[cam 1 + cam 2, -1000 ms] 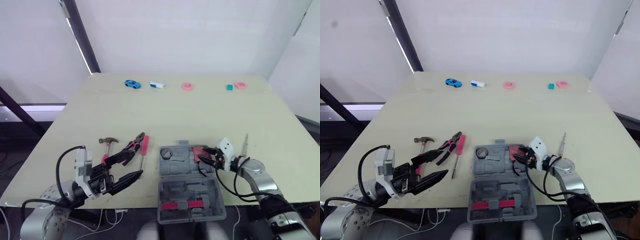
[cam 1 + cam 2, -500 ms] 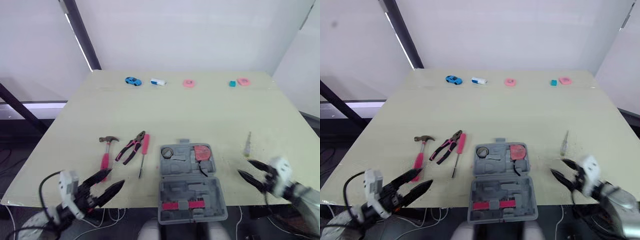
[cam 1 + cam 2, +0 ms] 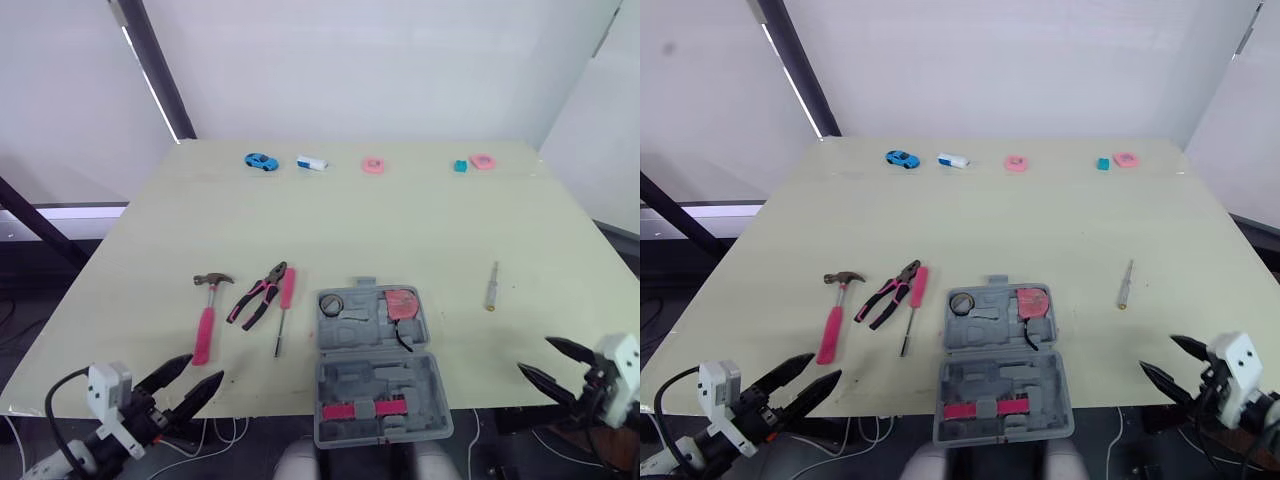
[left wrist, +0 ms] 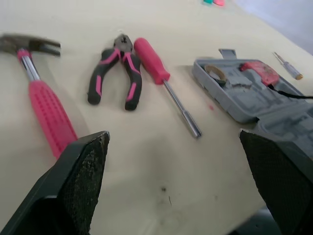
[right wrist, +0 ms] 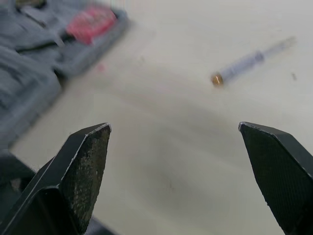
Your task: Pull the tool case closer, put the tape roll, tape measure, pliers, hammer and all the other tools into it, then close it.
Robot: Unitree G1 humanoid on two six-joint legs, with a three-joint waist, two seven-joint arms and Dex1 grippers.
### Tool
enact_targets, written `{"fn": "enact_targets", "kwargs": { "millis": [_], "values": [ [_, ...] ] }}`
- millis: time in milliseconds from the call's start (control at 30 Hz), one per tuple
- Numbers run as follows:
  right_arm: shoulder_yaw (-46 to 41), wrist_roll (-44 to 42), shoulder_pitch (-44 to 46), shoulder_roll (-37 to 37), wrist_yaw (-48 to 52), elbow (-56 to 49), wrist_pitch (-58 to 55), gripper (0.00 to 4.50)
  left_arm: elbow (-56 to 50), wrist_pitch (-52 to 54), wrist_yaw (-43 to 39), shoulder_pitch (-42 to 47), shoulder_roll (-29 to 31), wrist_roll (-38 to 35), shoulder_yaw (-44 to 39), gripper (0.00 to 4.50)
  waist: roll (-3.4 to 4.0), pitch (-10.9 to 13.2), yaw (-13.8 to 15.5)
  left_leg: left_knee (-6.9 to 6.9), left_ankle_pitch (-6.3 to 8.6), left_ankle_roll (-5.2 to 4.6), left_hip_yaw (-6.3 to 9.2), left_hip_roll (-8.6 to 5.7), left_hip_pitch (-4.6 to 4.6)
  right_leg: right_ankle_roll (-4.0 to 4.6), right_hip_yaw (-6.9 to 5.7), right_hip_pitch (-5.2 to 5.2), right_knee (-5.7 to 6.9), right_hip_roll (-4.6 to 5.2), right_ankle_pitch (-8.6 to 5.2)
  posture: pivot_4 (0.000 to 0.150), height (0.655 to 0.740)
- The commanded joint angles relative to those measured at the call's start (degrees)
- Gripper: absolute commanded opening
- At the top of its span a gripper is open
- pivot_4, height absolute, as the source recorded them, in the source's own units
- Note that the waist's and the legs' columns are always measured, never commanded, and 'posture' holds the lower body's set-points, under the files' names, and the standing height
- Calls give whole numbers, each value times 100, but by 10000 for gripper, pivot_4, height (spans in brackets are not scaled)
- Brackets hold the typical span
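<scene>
Both spread wide and empty, the left end effector (image 3: 200,368) and right end effector (image 3: 535,355) hang at the near edge of the desk (image 3: 400,220). Between them the tool case (image 3: 375,385) lies open, tape roll (image 3: 332,305) and tape measure (image 3: 404,303) inside; hammer (image 3: 205,325), pliers (image 3: 257,296) and screwdriver (image 3: 285,300) lie on its left.

1 tool case (image 3: 375,365), 6 tools
1 hammer (image 3: 207,318), 1 pliers (image 3: 258,296), 2 screwdrivers (image 3: 284,310), 1 tape roll (image 3: 332,305), 1 tape measure (image 3: 404,303) — 5 trinkets (image 3: 372,166), table's (image 3: 400,220) far edge.
</scene>
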State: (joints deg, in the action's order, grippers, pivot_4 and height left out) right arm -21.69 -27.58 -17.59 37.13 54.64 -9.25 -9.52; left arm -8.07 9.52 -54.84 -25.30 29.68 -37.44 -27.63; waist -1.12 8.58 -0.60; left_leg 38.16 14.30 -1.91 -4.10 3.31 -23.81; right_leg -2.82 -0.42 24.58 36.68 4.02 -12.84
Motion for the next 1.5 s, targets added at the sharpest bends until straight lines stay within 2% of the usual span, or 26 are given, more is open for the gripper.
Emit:
{"fn": "enact_targets", "kwargs": {
  "millis": [33,133,200,267,333,400,667,800,1100,1500],
  "values": [
    [219,-338,378,114,-16,-714,-363,44057,-458,-57,782,181,134,581,-90,45000,0,0,7,0,0,0,0,-2,1,0,0,-1,0,0,0,1500,7400],
    [507,-489,764,177,20,-1249,-581,44057,-624,277,1400,572,334,948,-38,45000,-2,1,24,2,-2,-2,0,-6,0,10,0,-1,3,-3,7,1500,7400],
    [723,-641,1060,245,63,-1581,-773,44057,-768,914,1690,917,646,1017,113,45000,-3,2,46,1,-2,-3,1,-8,-2,19,-2,-1,3,-3,12,1500,7400],
    [832,-763,1232,290,73,-1733,-928,44057,-862,1385,1859,1127,839,997,208,45000,-8,4,74,1,-2,-3,0,-9,-4,22,-3,-2,3,-3,14,1500,7400],
    [1021,-884,1629,334,44,-1907,-1119,44057,-882,2371,1888,1639,1204,701,456,45000,-10,5,91,1,-2,-3,-3,-10,-4,22,-3,-4,2,-2,14,1500,7400],
    [1159,-972,1882,371,39,-2048,-1258,44057,-781,2844,1824,2119,1412,587,688,45000,-16,15,107,4,-2,-3,-4,-11,-4,22,-3,-9,6,-2,14,1500,7400],
    [1170,-1181,2101,504,8,-2202,-1557,44057,-223,4558,2347,3944,1648,997,1918,45000,-40,31,139,7,-3,-3,-10,-19,-7,22,-10,-17,8,-9,15,1500,7400],
    [1189,-1164,2109,500,-35,-2211,-1557,44057,217,4704,2492,4537,1518,1334,2415,45000,-43,33,118,7,-4,-3,-11,-17,-6,14,-10,-17,10,-17,20,1500,7400],
    [1158,-1096,1984,443,-177,-2300,-1494,44057,1367,4246,2401,5221,1186,2002,3018,45000,-47,35,136,11,-4,-3,-8,-16,-7,15,-9,-18,13,-23,20,1500,7400],
    [1148,-1128,1922,467,-238,-2424,-1428,44057,2324,3930,2337,5650,689,2490,3285,45000,-48,36,139,17,-4,-3,-5,-17,-7,2,-11,-26,14,-24,28,1500,7400]
  ]
}}
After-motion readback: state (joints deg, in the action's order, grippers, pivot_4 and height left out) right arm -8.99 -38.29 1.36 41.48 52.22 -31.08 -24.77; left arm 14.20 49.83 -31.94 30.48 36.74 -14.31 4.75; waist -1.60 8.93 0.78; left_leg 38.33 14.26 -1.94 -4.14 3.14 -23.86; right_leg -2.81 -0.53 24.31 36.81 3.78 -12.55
